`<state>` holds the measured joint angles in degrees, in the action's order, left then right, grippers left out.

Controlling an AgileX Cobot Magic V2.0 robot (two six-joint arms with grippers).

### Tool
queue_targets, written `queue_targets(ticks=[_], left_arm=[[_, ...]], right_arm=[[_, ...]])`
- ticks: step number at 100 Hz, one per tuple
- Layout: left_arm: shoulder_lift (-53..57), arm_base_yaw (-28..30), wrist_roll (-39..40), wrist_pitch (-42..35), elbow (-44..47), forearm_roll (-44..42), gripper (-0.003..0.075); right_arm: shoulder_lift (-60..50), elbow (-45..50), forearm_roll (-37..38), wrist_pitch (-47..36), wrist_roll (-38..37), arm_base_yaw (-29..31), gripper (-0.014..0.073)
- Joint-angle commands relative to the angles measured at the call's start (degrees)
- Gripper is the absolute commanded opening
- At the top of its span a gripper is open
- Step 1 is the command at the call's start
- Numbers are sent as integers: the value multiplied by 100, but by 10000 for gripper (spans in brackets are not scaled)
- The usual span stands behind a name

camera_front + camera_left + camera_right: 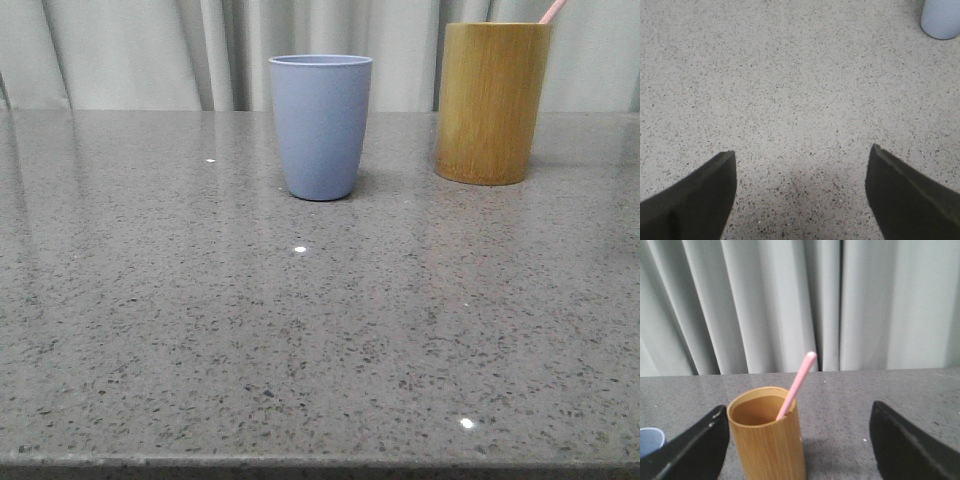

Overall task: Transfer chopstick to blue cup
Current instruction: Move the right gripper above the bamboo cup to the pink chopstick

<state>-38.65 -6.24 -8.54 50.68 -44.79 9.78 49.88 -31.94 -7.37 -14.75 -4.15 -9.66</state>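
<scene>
The blue cup (pixel 321 126) stands upright mid-table; its base shows in the left wrist view (pixel 941 19) and its rim in the right wrist view (pixel 649 439). A pale pink chopstick (pixel 797 384) leans in the bamboo cup (pixel 768 436), which stands at the back right (pixel 492 102); only the chopstick's tip (pixel 552 10) shows in the front view. My right gripper (pixel 799 412) is open and empty, facing the bamboo cup from above its rim height. My left gripper (pixel 801 157) is open and empty over bare countertop, away from the blue cup. Neither gripper shows in the front view.
The grey speckled countertop (pixel 300 340) runs to a front edge at the bottom of the front view. Pale grey curtains (pixel 150 50) hang right behind the table's back edge, close behind both cups.
</scene>
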Motion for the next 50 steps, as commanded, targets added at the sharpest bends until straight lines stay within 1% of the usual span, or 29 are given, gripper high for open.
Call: queue_targets(ticks=[1, 11, 50], left_arm=[[3, 11, 39, -412, -129, 110, 515], [3, 11, 39, -412, -129, 110, 515], [3, 11, 39, -412, -129, 110, 515]], right_arm=[[422, -175, -17, -1031, -7, -52, 580], [928, -347, -17, -1228, -34, -52, 580], [2461, -1564, -17, -1284, -82, -52, 580]])
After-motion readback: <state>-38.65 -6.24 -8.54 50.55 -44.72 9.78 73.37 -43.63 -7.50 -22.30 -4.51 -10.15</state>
